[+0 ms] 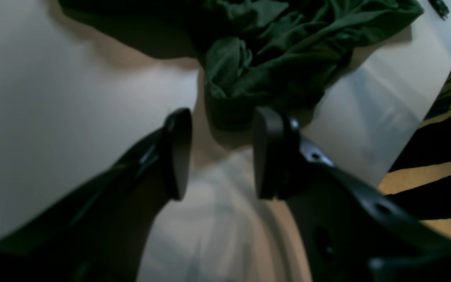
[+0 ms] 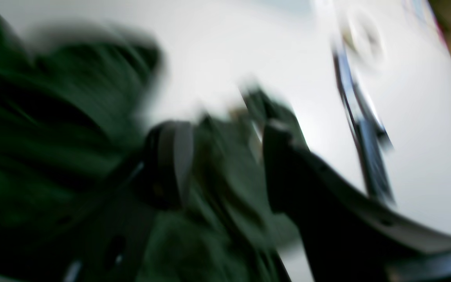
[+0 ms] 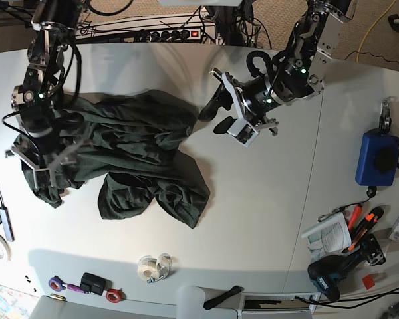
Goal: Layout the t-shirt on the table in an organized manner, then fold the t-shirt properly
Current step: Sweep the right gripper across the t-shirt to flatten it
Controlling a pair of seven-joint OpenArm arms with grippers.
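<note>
Lying crumpled on the table (image 3: 266, 199): the shirt (image 3: 130, 156), a soft dark-green knit in deep folds.
It sits at nine o'clock on the smooth white top. The left gripper (image 1: 217, 152) hovers apart at its one-o'clock side, black rounded pads spread with nothing between; the right gripper (image 3: 46, 163), over the cloth's nine-o'clock edge, also stands parted, with blurred fabric between the jaws. A blue pouch (image 3: 376, 158) lies at three o'clock.
</note>
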